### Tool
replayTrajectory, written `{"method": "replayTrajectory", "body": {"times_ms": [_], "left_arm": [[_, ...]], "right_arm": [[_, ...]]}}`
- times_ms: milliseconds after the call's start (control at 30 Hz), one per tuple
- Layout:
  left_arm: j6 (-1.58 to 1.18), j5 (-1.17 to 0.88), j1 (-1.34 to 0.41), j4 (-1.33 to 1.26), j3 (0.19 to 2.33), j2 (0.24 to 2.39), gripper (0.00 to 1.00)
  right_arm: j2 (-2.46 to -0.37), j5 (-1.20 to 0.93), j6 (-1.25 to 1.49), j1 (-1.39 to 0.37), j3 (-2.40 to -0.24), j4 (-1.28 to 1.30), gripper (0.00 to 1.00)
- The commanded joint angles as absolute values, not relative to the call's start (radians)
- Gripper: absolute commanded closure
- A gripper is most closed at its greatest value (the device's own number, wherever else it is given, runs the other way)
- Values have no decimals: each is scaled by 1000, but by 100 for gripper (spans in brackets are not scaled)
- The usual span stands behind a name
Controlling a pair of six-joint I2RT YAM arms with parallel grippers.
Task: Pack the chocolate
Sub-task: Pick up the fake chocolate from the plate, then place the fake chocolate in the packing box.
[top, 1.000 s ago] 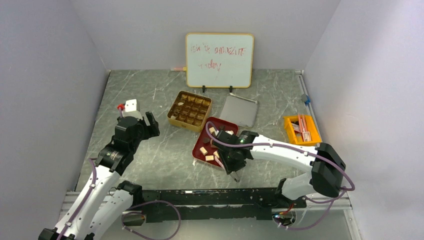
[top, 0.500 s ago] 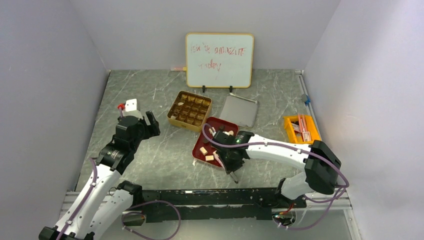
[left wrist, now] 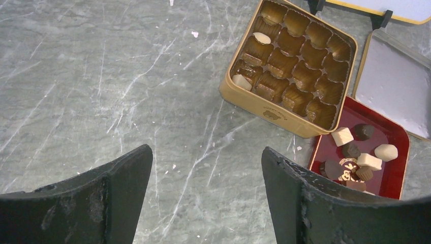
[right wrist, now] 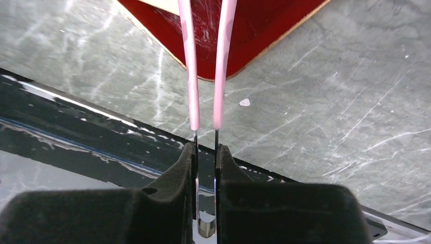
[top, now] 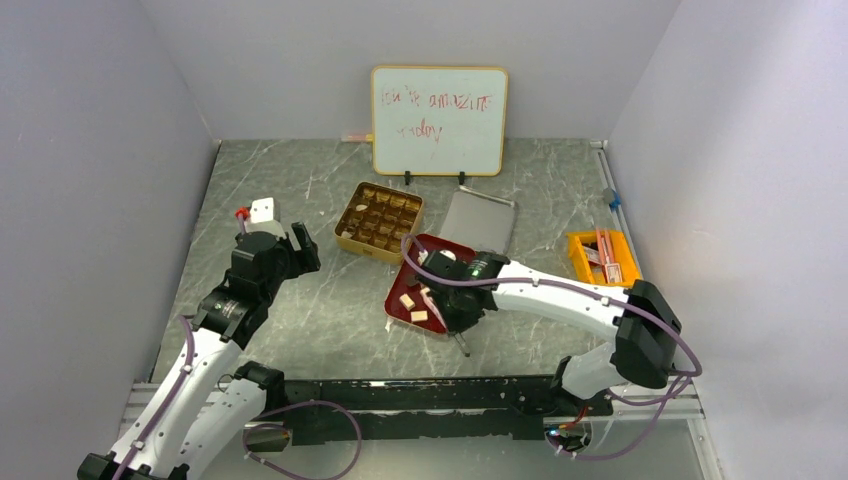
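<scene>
Currently the right claw (right wrist: 206, 152) is pinched together on the base of a pair of pink tweezers (right wrist: 190, 76). The two pink arms run away from it, a little apart, out over the near corner of a red tray (right wrist: 254, 30). Their tips pass out of the wrist view, so whether they hold a piece cannot be told.

Most of the chocolate (left wrist: 342, 136) lies loose in that tray, cream cubes mixed with dark and mid-brown pieces. The tray sits on the grey marbled tabletop (right wrist: 330, 101), just beside the near right corner of a gold tin (left wrist: 254, 104). Two cream pieces rest in paper cups along the tin's left side. Whether the other brown cups are filled is hard to tell. The tin's lid (left wrist: 396, 86) lies flat to the right of the tin and behind the tray.

Over on the left, the left claw (left wrist: 206, 152) hangs above bare tabletop with its fingers spread wide apart, gripping nothing, well apart from the tin. A whiteboard (top: 438, 120) stands at the back wall, and an orange bin (top: 603, 262) sits far right.
</scene>
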State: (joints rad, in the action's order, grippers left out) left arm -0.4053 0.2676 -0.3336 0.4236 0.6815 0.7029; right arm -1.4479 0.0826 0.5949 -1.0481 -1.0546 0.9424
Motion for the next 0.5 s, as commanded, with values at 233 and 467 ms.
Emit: {"method": "replayTrajectory", "body": {"times_ms": [233,467], "left_arm": [[-410,270,-337,381,712,717,17],[-405,261,-337,370,713,730,17]], "right_arm": [[-1566,144,581,-1044,-1346,974,100],[-1727,167,529,-968,-1519,929,100]]}}
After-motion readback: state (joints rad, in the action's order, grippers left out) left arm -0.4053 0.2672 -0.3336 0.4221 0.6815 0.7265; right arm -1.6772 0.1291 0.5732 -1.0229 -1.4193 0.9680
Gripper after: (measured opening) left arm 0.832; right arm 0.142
